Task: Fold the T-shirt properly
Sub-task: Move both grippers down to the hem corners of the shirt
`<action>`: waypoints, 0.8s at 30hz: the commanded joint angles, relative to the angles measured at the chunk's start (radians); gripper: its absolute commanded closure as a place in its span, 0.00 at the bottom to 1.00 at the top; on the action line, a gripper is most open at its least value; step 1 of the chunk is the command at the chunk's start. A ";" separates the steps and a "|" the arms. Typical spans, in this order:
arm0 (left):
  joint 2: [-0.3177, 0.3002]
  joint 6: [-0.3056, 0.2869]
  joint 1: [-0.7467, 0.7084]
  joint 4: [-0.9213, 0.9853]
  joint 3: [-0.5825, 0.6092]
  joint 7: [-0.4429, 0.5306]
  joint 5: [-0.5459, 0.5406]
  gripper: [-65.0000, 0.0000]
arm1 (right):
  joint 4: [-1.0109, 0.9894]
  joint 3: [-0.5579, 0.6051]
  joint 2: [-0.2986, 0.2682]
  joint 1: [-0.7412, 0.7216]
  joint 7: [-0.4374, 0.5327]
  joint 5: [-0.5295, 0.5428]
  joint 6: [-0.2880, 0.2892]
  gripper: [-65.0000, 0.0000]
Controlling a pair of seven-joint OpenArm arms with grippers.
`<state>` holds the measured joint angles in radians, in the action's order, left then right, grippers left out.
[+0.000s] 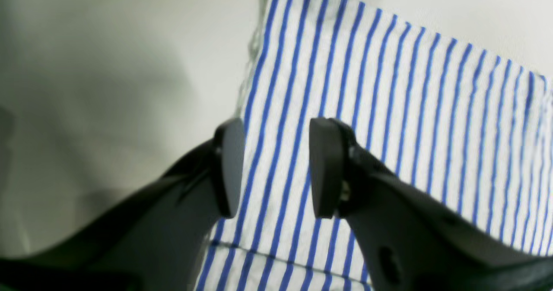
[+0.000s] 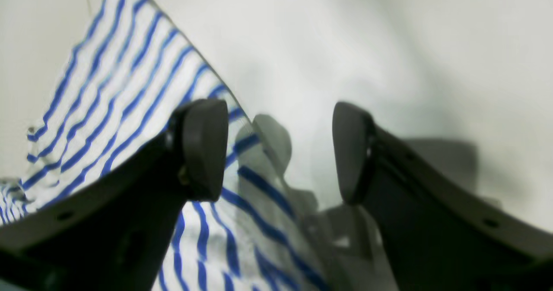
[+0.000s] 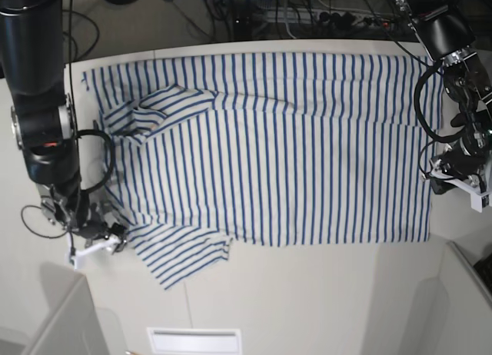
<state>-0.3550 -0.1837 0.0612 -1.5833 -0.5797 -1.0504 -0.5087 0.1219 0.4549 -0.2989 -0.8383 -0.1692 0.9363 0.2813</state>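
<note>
Lying partly folded on the white table, the T-shirt looked light, soft and limp, likely to sag and crease once lifted, so its hems and sleeve edges seemed the sensible places to pinch, 1 for each of the 2 arms. The left gripper sat at the hem side of the cloth, its pads partly apart with striped fabric showing between them; they merely hovered above it. The right gripper stood wide apart at the sleeve edge, one pad over the stripes, the other over bare table, holding nothing.
</note>
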 commanded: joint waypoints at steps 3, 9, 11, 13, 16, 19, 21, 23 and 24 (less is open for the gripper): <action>-0.023 -0.003 0.012 -0.019 -0.007 0.022 -0.003 0.63 | 0.009 0.020 0.017 -0.036 0.030 0.007 0.046 0.45; -0.023 -0.003 0.004 -0.019 -0.007 0.022 -0.003 0.63 | 0.005 0.086 0.053 -0.032 0.033 0.007 0.055 0.45; -0.025 -0.003 0.002 -0.021 -0.007 0.022 -0.003 0.63 | 0.003 0.104 0.057 -0.032 0.035 0.007 0.051 0.45; -0.025 -0.003 0.002 -0.021 -0.009 0.022 -0.003 0.63 | 0.003 0.103 0.057 -0.026 0.035 0.008 0.046 0.45; -0.025 -0.003 0.002 -0.021 -0.009 0.022 -0.001 0.63 | 0.003 0.107 0.053 -0.020 0.072 0.008 -0.011 0.45; -0.025 -0.003 0.002 -0.016 -0.009 0.022 -0.001 0.63 | 0.003 0.109 0.039 -0.022 0.076 0.008 -0.024 0.45; -0.025 -0.003 0.002 -0.016 -0.009 0.022 -0.001 0.63 | 0.003 0.112 0.037 -0.022 0.078 0.008 -0.026 0.45; -0.025 -0.003 0.002 -0.016 -0.009 0.022 -0.001 0.63 | 0.003 0.112 0.037 -0.019 0.078 0.008 -0.026 0.45; -0.025 -0.003 0.002 -0.019 -0.007 0.022 -0.001 0.63 | 0.003 0.112 0.037 -0.016 0.078 0.008 -0.026 0.45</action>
<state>-0.3580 -0.1833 0.0498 -1.5841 -0.5816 -1.0508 -0.5018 0.1165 0.5652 -0.2565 -0.8200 -0.1028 0.9394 0.2504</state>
